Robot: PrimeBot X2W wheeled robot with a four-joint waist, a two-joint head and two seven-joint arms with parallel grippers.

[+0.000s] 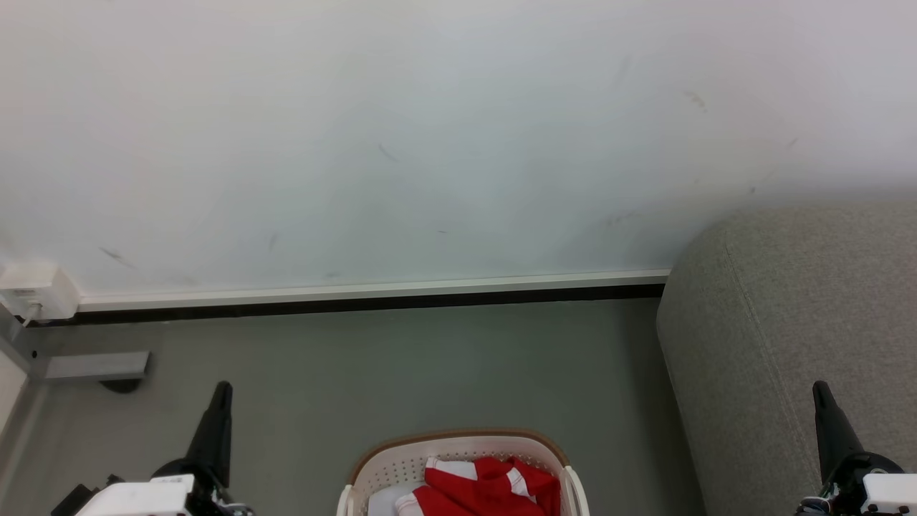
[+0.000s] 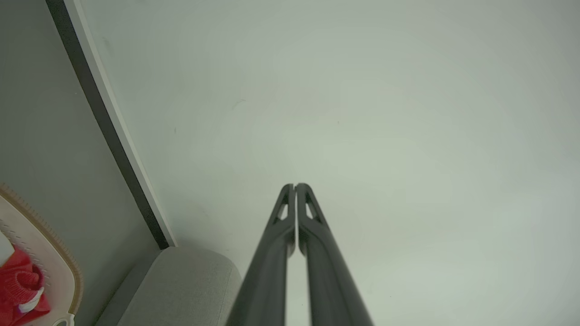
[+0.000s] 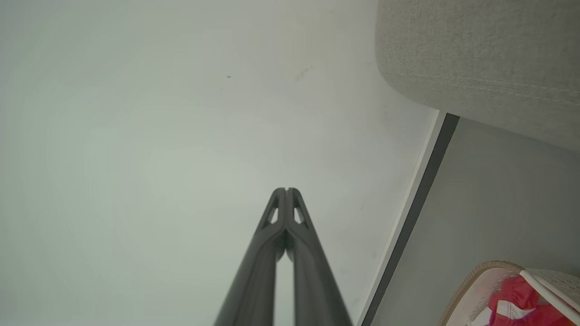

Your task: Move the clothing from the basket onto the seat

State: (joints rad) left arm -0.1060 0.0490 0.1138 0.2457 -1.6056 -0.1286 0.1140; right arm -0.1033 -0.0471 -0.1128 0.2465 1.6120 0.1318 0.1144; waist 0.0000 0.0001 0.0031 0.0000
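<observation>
One basket (image 1: pixel 458 438) near centre, one seat (image 1: pixel 788 322) at right, one wall box (image 1: pixel 36 290) far left, two grippers (left gripper (image 1: pixel 223 393), right gripper (image 1: pixel 821 393)), and one heap of clothing (image 1: pixel 487 487), garment count indiscernible.

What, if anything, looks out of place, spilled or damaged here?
Nothing serious. The clothing lies crumpled inside the basket, with none on the visible floor. The wall bears a few faint dark scuff marks; the seat looks intact.

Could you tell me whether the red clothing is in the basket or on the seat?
In the basket: the clothing lies bunched within its walls, apart from the seat.
</observation>
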